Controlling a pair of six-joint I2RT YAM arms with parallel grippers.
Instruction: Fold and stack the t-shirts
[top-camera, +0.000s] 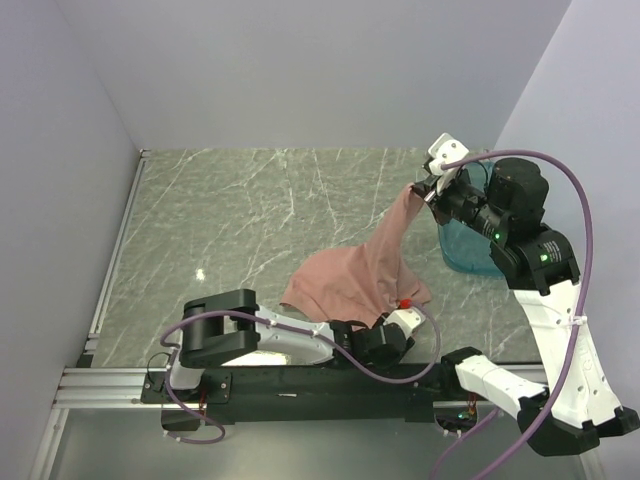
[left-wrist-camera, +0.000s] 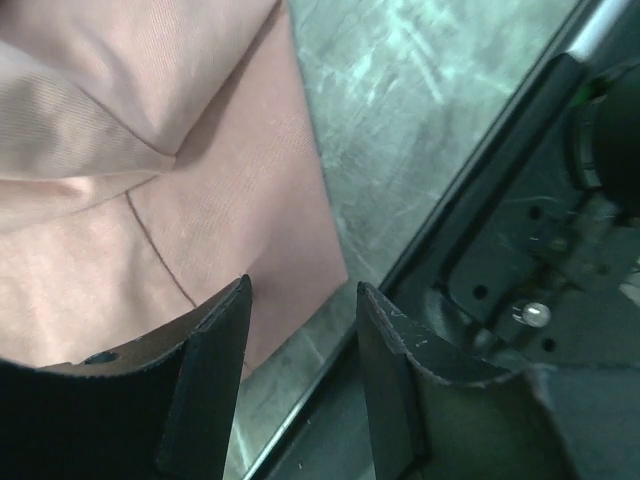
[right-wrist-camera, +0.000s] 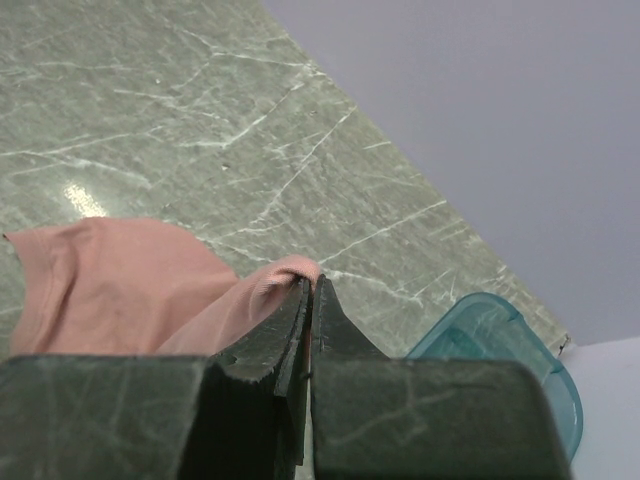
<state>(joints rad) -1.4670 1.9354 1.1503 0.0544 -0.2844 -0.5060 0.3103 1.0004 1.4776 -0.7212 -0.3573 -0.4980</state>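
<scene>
my right hand (right-wrist-camera: 310, 285): clamped on shirt (top-camera: 360, 270) edge, up beside tub (top-camera: 465, 252) | my left hand (left-wrist-camera: 300, 292): apart, empty, above shirt hem on worktop (top-camera: 250, 210)

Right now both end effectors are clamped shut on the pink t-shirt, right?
Not quite. Only the right end effector is shut on the pink t-shirt; the left wrist view shows the left end effector open, gripping nothing.
</scene>
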